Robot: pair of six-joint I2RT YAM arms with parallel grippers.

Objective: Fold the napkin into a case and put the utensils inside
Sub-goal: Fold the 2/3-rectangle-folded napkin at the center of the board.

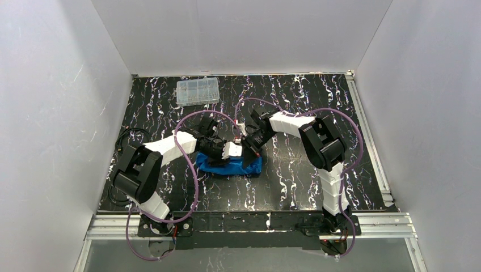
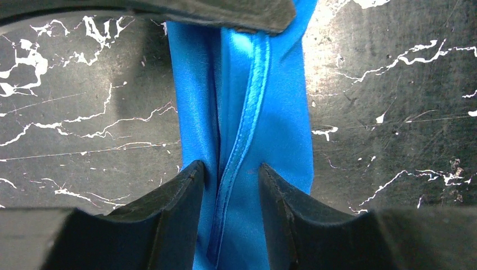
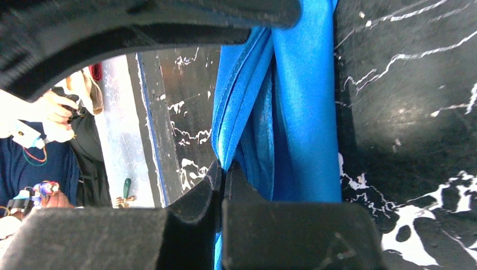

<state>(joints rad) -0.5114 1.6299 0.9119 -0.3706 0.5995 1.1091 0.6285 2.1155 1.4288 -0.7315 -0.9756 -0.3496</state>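
Near the middle of the overhead frame, the napkin [image 1: 230, 166] is bunched; its hemmed fold is straddled by the half-open left gripper [image 2: 228, 171], and its edge is pinched by the closed right gripper [image 3: 223, 169]. Farther back, upper left, a clear box [image 1: 197, 91] is seen.

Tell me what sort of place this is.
Probably a robotics lab test cell: plain white walls enclose a black marbled table, and the left arm and right arm are bolted to an aluminium frame at its near edge.

Bright blue shiny napkin [image 1: 230, 166], folded into narrow layered strip, flat on table [image 1: 295, 181]
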